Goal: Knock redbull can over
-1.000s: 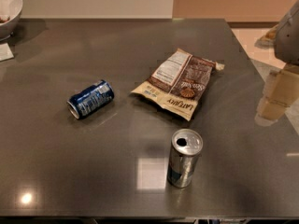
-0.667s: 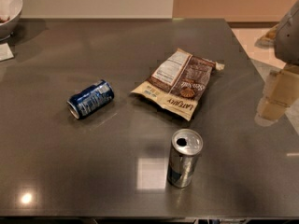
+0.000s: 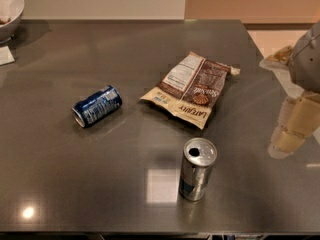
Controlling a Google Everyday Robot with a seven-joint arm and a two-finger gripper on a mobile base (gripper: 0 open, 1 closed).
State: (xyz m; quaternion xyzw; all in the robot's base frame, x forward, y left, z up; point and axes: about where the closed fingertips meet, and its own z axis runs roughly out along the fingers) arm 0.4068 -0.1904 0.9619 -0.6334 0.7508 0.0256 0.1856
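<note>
Camera view, read left to right across a dark grey table point(image 3: 125, 49).

At about 10 o'clock from the table's centre, a white bowl point(image 3: 9, 9) sits at the far-left corner, cut by the picture's edge. Just below it, a white slip of paper point(image 3: 5, 56) lies flat on the table edge.

At 9 o'clock, a dark blue can point(image 3: 97, 105) with white print lies on its side, its open-end rim turned toward 8 o'clock.

At roughly 1 o'clock, a brown and cream snack bag point(image 3: 192, 89) lies flat, its long axis running from 1 o'clock to 7 o'clock, well apart from the blue can.

At 5 o'clock, near the table's front edge, the redbull can point(image 3: 197, 169) stands upright, silver with blue patches on its side and its pull-tab top facing up. It stands at 6 o'clock from the bag, near it but not touching.

At 3 o'clock, at the right edge of the view, the gripper point(image 3: 296, 129) appears as pale tan blocks below a grey rounded arm housing point(image 3: 306, 59). It is well apart from the redbull can, at 2 o'clock from it. Whether the gripper is open or closed cannot be told; it touches none of the objects.
</note>
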